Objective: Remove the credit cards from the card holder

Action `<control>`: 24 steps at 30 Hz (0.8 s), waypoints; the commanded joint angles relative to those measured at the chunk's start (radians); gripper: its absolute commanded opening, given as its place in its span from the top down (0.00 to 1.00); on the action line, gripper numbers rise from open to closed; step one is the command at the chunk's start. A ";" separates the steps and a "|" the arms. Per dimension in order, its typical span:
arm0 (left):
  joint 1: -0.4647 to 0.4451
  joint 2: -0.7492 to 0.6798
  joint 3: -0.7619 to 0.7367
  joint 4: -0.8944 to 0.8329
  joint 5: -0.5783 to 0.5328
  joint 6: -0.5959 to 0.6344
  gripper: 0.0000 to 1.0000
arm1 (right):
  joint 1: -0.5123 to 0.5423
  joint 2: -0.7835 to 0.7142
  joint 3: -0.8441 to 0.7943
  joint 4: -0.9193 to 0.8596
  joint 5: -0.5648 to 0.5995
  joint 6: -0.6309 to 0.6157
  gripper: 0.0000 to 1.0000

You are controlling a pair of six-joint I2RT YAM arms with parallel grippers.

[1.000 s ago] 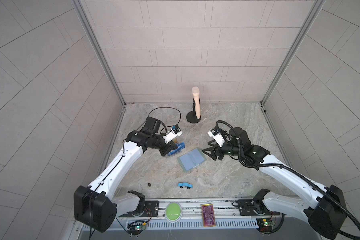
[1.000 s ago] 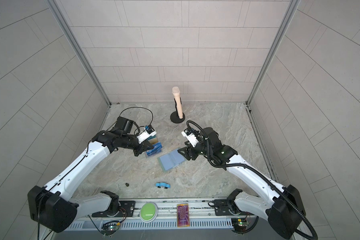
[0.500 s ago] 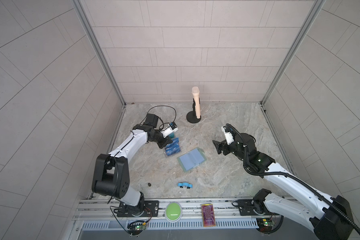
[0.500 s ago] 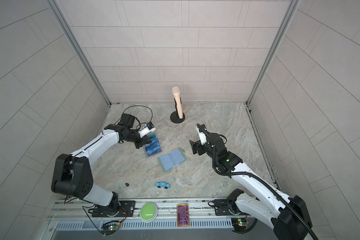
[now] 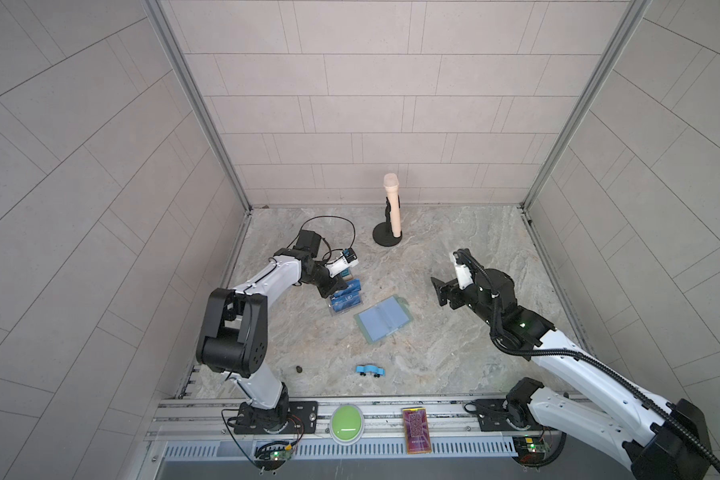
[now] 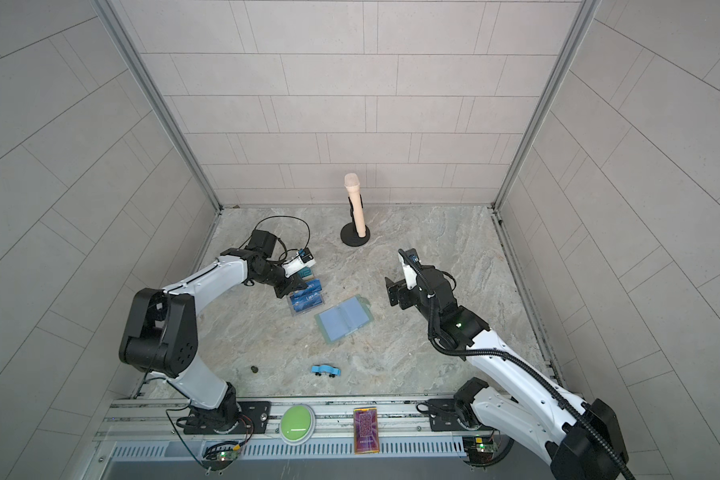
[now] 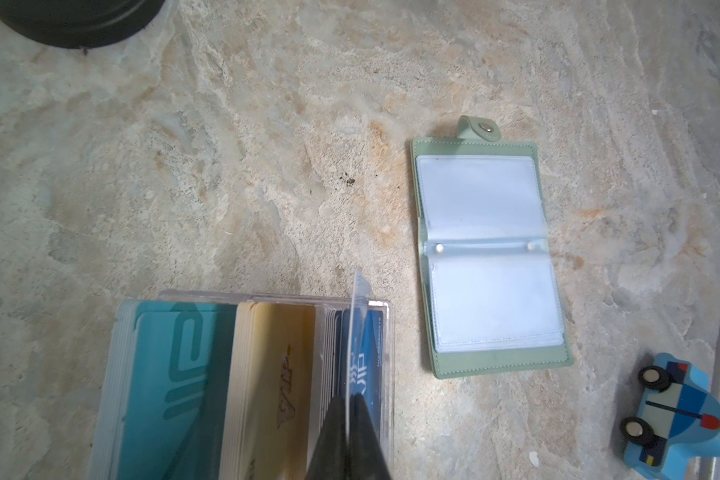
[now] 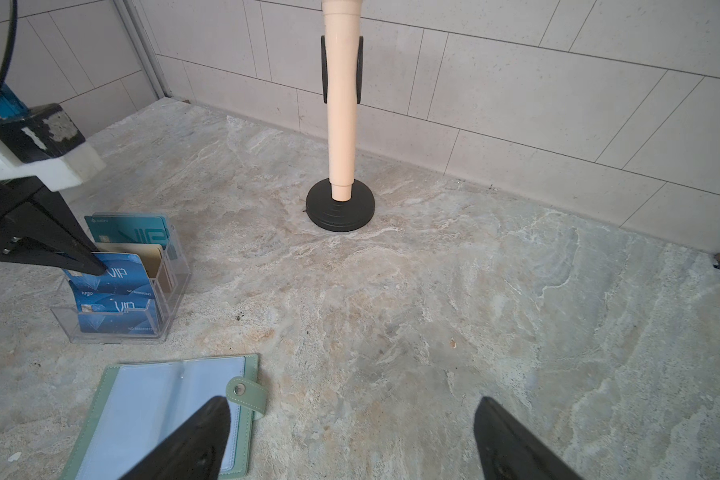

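The card holder (image 7: 491, 249) looks like soft, matt leather, with shiny see-through plastic pages and a little metal snap (image 7: 484, 129). The desk (image 7: 267, 145) looks like rough, matt stone. The stand (image 8: 177, 291) is clear, shiny plastic, and the thin credit card (image 7: 356, 316) looks like smooth plastic.

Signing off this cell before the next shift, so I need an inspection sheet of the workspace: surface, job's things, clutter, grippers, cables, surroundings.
Surface: marbled tabletop, a few dark specks.
Job's things: card holder lies open and flat, sleeves up; one blue credit card is pinched edge-on over the stand.
Clutter: clear card stand with printed cards; toy car; peach microphone on a black base; small dark lump.
Grippers: left gripper shut on the credit card; right gripper open, empty, apart from the card holder.
Cables: black loop at the left wrist; ribbed hose along the right arm.
Surroundings: tiled walls; green button and patterned board on the front rail.
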 commanded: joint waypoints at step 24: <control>0.021 -0.021 -0.014 -0.116 -0.040 0.038 1.00 | -0.002 -0.025 -0.021 0.028 0.022 -0.017 0.06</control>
